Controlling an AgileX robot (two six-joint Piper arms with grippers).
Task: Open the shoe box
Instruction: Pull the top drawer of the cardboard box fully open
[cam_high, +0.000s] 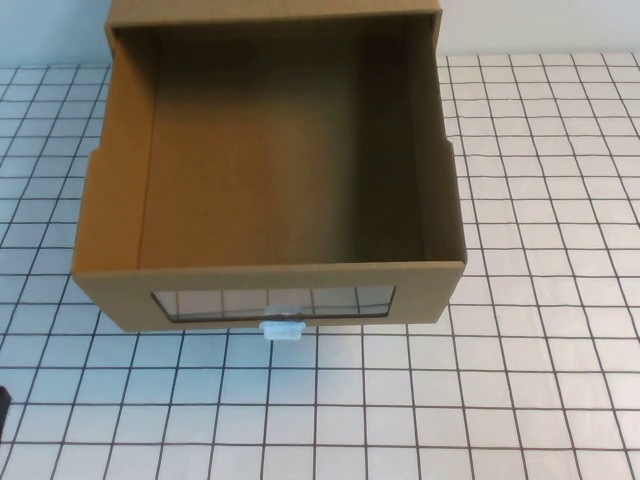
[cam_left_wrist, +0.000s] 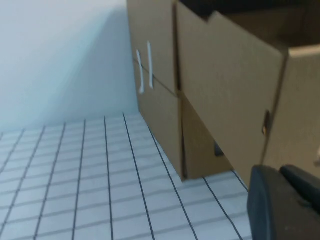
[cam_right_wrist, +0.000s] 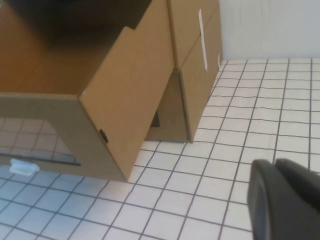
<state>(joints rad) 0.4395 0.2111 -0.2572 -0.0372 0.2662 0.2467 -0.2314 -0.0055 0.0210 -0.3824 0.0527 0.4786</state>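
No writing I can read from any of my cameras. The shoe box (cam_high: 110, 290) is plain brown card on front and sides, with no brand, number or label legible. One outer side carries white strips (cam_left_wrist: 149, 65). From my left wrist they stand roughly like an H; from my right wrist the other side shows one narrow white bar. Marks only, too vague to call letters.

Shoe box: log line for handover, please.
shoe box: drawer out | left gripper: at its left | right gripper: shut, at its right
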